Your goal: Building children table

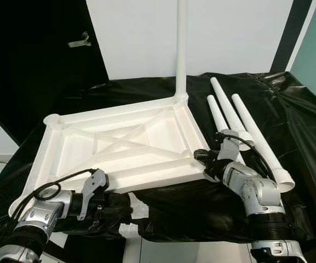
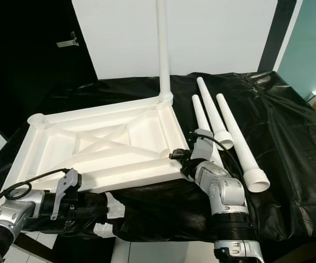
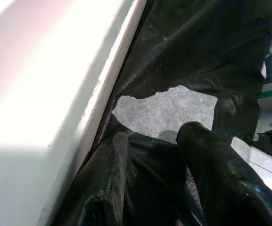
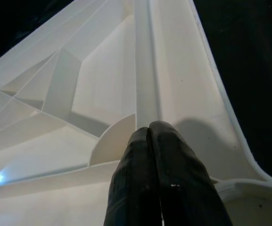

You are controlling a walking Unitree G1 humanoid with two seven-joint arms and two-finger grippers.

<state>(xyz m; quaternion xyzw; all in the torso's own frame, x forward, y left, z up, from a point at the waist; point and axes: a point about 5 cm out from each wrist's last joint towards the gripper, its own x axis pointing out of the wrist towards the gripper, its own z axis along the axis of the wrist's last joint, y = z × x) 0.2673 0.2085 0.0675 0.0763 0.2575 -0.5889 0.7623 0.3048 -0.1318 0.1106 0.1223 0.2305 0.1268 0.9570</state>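
The white tabletop (image 1: 119,145) lies upside down on a black-covered surface, ribs facing up. One white leg (image 1: 181,49) stands upright in its far right corner. Three loose legs (image 1: 256,137) lie side by side to the right of it. My left gripper (image 3: 154,136) is open, low against the tabletop's near edge (image 3: 55,94), with its fingers in the black cloth. My right gripper (image 4: 150,128) is shut with nothing between its fingers, and it points over the tabletop's near right corner (image 1: 199,156) along an inner rib (image 4: 143,70). A round corner socket (image 4: 249,190) sits just beside it.
Black cloth (image 1: 289,109) drapes the whole work surface and hangs over its front edge. A pale patch (image 3: 168,110) shows through a tear near my left fingers. A dark door (image 1: 32,55) stands at the back left and a white wall (image 1: 234,33) behind.
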